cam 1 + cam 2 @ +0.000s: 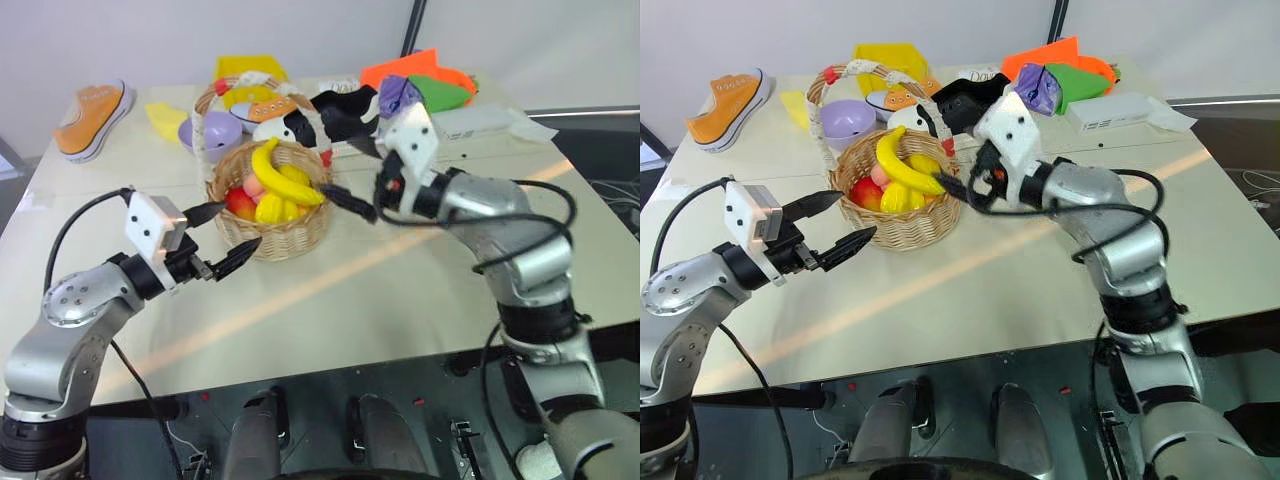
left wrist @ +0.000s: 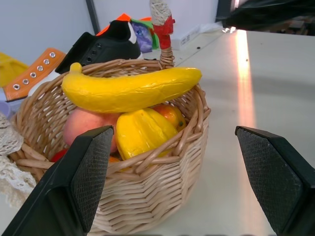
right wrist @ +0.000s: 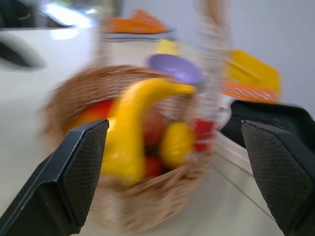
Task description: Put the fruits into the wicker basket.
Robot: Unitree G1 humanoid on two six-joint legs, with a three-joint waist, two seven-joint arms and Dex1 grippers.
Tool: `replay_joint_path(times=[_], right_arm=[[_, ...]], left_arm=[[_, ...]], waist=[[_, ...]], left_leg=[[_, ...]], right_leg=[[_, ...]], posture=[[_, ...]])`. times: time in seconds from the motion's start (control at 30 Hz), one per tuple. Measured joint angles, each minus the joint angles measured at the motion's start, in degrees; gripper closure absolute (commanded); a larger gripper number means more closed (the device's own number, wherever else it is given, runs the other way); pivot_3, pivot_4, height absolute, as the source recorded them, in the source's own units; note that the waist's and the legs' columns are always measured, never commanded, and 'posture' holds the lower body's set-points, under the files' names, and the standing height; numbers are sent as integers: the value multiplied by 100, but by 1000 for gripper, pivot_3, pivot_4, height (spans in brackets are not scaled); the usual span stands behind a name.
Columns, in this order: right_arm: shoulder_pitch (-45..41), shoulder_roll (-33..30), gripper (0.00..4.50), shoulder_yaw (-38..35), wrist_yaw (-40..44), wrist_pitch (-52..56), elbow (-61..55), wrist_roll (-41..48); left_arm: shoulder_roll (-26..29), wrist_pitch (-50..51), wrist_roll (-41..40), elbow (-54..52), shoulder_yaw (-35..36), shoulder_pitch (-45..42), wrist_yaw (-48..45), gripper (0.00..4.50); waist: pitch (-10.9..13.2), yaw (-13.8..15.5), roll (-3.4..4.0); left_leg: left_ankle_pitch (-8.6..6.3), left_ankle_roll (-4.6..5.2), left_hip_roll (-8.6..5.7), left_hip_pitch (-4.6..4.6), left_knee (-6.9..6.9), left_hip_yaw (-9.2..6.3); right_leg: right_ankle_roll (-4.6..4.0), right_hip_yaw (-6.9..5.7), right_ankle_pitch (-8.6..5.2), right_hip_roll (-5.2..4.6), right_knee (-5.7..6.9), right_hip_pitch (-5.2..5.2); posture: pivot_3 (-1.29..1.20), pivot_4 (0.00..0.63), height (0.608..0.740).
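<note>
both of my grippers stood with jaws wide apart and nothing held. the left gripper sat at lower left of the head view, just beside the near wall of the wicker basket, its two fingers framing the weave without touching it. the right gripper sat at centre frame, just beside the basket's right rim, empty, with its lower finger reaching toward that rim.

the basket stood on the table slightly left of centre. the banana lay across the top of the load, bridging the rim. the starfruit sat below it against the near wall, with a peach-coloured fruit and red pieces beside it.

step in hand, as judged: release completed; the named fruits were already inside the basket and the task appeared close to finished. no other fruit was seen loose on the table among the shoes, the lilac bowl and other clutter at upper frame.

next move, as judged: draw the left gripper clear of the basket and close the right gripper on the rim.
</note>
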Motion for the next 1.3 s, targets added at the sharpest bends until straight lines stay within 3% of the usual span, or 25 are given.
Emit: replay_joint_path(times=[0.1,0.3,0.33,0.37,0.53,0.77,0.9,1.03,1.23,1.3], right_arm=[[-363,472,906,23,-362,-430,1118,-306],[-451,716,3951,-231,-426,-696,1725,-275],[-451,704,4352,-298,-405,-686,1696,-256],[-438,670,4479,-352,-390,-647,1631,-224],[-162,174,4479,-609,-357,-562,930,-178],[576,-1330,4479,-1819,-381,-403,451,-181],[843,-1869,4479,-2661,-736,-506,1142,-252],[937,-1963,4479,-3148,-1120,-864,2019,-394],[1139,-1937,1541,-3210,-1246,-1167,2327,-419],[1229,-1951,1541,-3177,-1340,-1341,2206,-530]], left_arm=[[-1,-2,1,10,-45,-4,-5,250],[-1,0,0,-28,-40,129,34,250],[-1,0,0,-31,-38,151,38,250],[-1,0,0,-42,-33,169,40,250],[-2,-1,1,-76,-44,150,41,250],[-22,-27,7,107,-169,-90,-26,250],[-95,-99,17,263,-362,-345,-127,250],[-128,-122,32,388,-425,-509,-171,250],[-142,-142,64,454,-497,-590,-208,250],[-142,-146,72,455,-497,-589,-214,250]], waist=[[0,29,0],[0,38,0],[0,38,0],[0,37,0],[1,48,1],[1,68,1],[1,49,1],[1,1,2],[4,12,13],[4,30,13]], left_leg=[[0,0,0,-4,0,6],[1,0,0,-8,4,13],[1,0,1,-7,4,12],[0,0,1,-7,4,12],[0,-1,1,-9,4,13],[0,0,-2,-8,8,18],[0,1,-4,-6,9,21],[1,2,-2,3,8,24],[1,3,-1,8,9,29],[1,3,0,8,13,28]], right_leg=[[2,1,0,0,2,-3],[3,2,0,-4,4,-4],[3,2,0,-4,6,-4],[3,2,0,-4,8,-6],[2,2,0,-8,8,-8],[2,3,-1,-13,7,-7],[2,4,-1,-11,7,-6],[4,14,-1,-4,12,-6],[8,20,-3,-2,17,-6],[8,20,-3,-2,17,-3]], posture=[[0,150,740],[0,150,740],[0,150,740],[0,150,740],[0,150,740],[0,150,740],[0,150,740],[0,150,740],[0,150,740],[0,150,740]])
